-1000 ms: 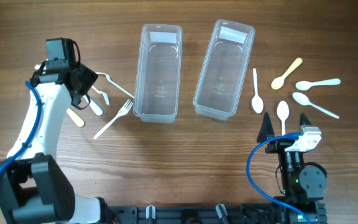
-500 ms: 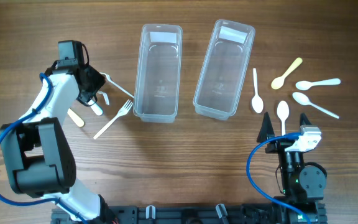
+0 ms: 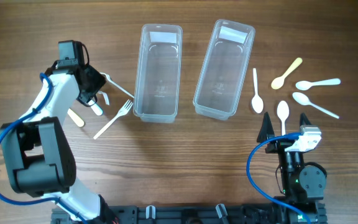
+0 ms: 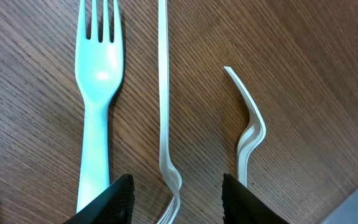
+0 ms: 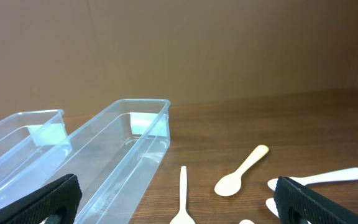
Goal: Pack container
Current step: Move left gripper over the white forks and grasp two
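As the left container (image 3: 158, 74) and the right container (image 3: 224, 68) both hold nothing, we judge the packing is only at its first step, the picking of cutlery. Our left gripper (image 4: 176, 198) hangs low over the forks that lie left of the containers. Its fingers are apart, and the thin fork (image 4: 162, 93), lying on its edge, is between them. A pale fork (image 4: 98, 87) lies just beside, outside the left finger. Next we should go down and close on the thin fork only, then carry it to the left container. Our right gripper (image 3: 284, 119) rests with fingers apart, near the spoons (image 3: 257, 99).
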Controlling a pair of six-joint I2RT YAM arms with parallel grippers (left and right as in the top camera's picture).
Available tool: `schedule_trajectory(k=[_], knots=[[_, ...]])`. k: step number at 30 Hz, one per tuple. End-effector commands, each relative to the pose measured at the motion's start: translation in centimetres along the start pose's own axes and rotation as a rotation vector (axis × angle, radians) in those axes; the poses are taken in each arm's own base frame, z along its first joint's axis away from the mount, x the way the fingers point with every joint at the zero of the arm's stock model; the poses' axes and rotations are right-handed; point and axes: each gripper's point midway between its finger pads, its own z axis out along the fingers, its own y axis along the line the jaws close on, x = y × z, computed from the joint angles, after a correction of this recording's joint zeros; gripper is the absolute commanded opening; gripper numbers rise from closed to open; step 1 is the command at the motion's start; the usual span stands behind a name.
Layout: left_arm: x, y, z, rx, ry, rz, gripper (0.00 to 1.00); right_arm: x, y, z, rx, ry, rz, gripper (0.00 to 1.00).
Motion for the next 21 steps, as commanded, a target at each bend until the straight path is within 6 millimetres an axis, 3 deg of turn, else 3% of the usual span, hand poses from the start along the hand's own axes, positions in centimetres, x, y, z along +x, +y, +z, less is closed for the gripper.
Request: schedule_trajectory(k=[1, 5, 18, 21], knots=[[1.0, -0.1, 1.3, 0.001, 0.050, 0.017, 0.47, -0.2, 0.2, 0.0, -0.015, -0.008, -0.003, 1.00], [1.7, 0.0, 2.3, -0.016, 0.072, 0.025, 0.46, -0.2, 0.2, 0.0, -0.015, -0.008, -0.003, 1.00], [1.4, -0.1, 2.4, -0.013, 0.057, 0.026, 0.41, -0.2, 0.2, 0.0, -0.015, -0.008, -0.003, 1.00], [1.3, -0.1, 2.7, -0.016, 0.052, 0.026, 0.49, -0.2, 0.2, 0.0, -0.015, -0.008, -0.003, 1.00]])
